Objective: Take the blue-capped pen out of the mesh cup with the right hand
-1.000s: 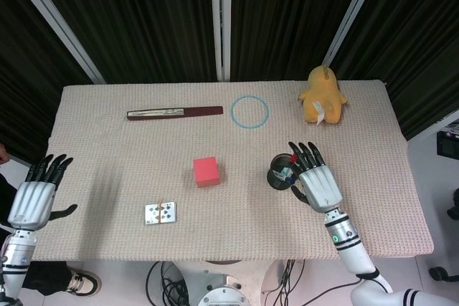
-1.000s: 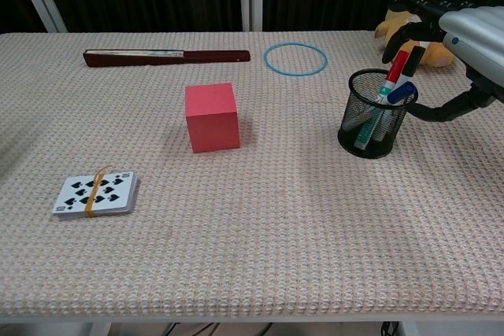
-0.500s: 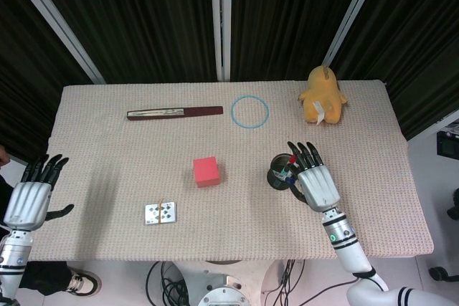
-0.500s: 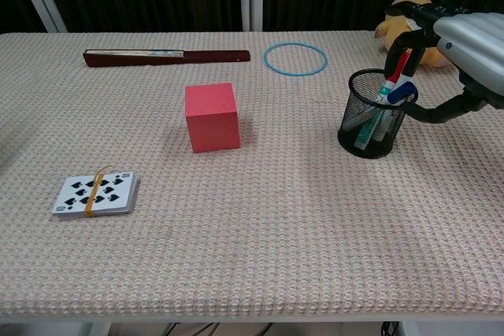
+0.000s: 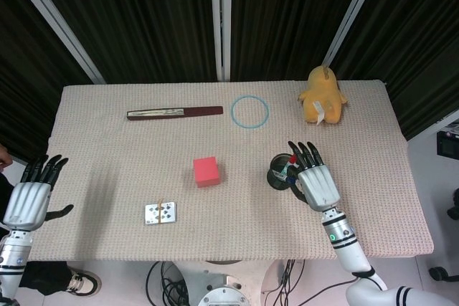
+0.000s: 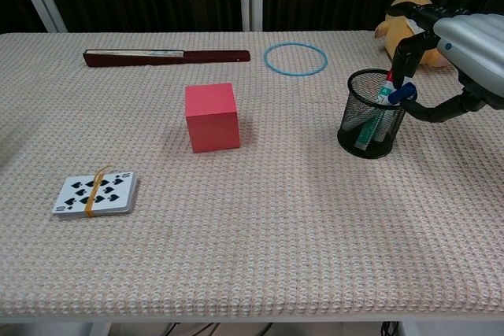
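**Right hand poised over the mesh cup, pen inside**

The blue-capped pen (image 6: 399,93) stands tilted in the black wire-mesh cup (image 6: 373,114), its rounded cap resting against the rim on the side nearest the right hand (image 6: 465,45). A red-capped pen (image 6: 389,79) leans beside it, and more pens show dimly through the mesh. The cup is a small cylinder of open lattice, upright on the table (image 6: 260,226), whose cover is a coarse beige knit with a regular bumpy weave.

The right hand, silver shell with black fingers (image 6: 405,47), arches over the cup from the right. One finger curves down to the pen tops and the thumb hooks in low beside the cap; whether they actually pinch the pen cannot be told. In the head view the hand (image 5: 314,177) overlaps the cup's right edge.

The left hand (image 5: 32,195) hangs off the table's left edge, empty, fingers straight and apart.

Elsewhere lie a matte red cube (image 6: 211,116), a rubber-banded deck of cards (image 6: 95,193), a thin blue ring (image 6: 295,58), a long dark flat case (image 6: 167,56) and a yellow plush toy (image 5: 322,96).
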`<control>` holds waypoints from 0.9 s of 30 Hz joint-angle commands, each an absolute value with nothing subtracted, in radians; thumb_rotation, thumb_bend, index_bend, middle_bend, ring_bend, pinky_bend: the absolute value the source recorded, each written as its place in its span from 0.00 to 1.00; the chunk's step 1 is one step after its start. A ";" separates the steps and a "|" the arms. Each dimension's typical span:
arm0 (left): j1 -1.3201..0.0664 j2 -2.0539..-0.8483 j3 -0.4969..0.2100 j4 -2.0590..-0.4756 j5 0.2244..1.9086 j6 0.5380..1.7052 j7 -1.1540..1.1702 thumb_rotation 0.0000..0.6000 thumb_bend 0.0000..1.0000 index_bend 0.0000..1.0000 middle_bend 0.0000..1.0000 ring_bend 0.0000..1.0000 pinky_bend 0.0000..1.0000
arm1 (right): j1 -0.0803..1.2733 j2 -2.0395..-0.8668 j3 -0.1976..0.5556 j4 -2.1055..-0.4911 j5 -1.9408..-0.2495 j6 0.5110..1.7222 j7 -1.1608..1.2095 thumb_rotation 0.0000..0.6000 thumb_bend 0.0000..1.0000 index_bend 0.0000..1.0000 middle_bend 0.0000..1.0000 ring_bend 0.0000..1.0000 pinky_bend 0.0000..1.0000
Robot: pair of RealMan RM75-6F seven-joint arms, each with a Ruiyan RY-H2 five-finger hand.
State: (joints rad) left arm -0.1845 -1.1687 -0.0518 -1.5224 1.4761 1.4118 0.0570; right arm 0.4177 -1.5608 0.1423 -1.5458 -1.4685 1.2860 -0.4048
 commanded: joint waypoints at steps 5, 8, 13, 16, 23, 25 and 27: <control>-0.184 -1.169 -0.051 -1.518 1.476 1.409 0.053 1.00 0.04 0.10 0.05 0.00 0.06 | 0.417 -1.557 0.147 -1.551 -1.478 1.308 -0.390 1.00 0.29 0.58 0.01 0.00 0.00; -0.184 -1.169 -0.051 -1.517 1.475 1.409 0.051 1.00 0.04 0.10 0.05 0.00 0.06 | 0.414 -1.544 0.154 -1.571 -1.491 1.331 -0.379 1.00 0.29 0.59 0.02 0.00 0.00; -0.186 -1.170 -0.051 -1.516 1.476 1.405 0.049 1.00 0.04 0.10 0.05 0.00 0.06 | 0.398 -1.488 0.169 -1.647 -1.539 1.399 -0.333 1.00 0.29 0.63 0.03 0.00 0.00; -0.186 -1.170 -0.050 -1.517 1.478 1.405 0.050 1.00 0.04 0.10 0.05 0.00 0.06 | 0.380 -1.446 0.181 -1.693 -1.573 1.455 -0.301 1.00 0.29 0.65 0.03 0.00 0.00; -0.188 -1.170 -0.047 -1.521 1.481 1.400 0.056 1.00 0.04 0.10 0.05 0.00 0.06 | 0.338 -1.361 0.235 -1.694 -1.523 1.521 -0.240 1.00 0.30 0.67 0.05 0.00 0.00; -0.188 -1.171 -0.046 -1.520 1.481 1.400 0.058 1.00 0.04 0.10 0.05 0.00 0.06 | 0.337 -1.353 0.243 -1.660 -1.484 1.501 -0.234 1.00 0.30 0.67 0.05 0.00 0.00; -0.188 -1.173 -0.045 -1.521 1.479 1.397 0.060 1.00 0.04 0.10 0.05 0.00 0.06 | 0.339 -1.359 0.242 -1.609 -1.444 1.470 -0.230 1.00 0.30 0.67 0.04 0.00 0.00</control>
State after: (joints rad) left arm -0.1879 -1.1728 -0.0456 -1.5205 1.4787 1.3966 0.0599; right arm 0.3430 -1.3641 0.2338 -1.6621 -1.4886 1.5030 -0.2413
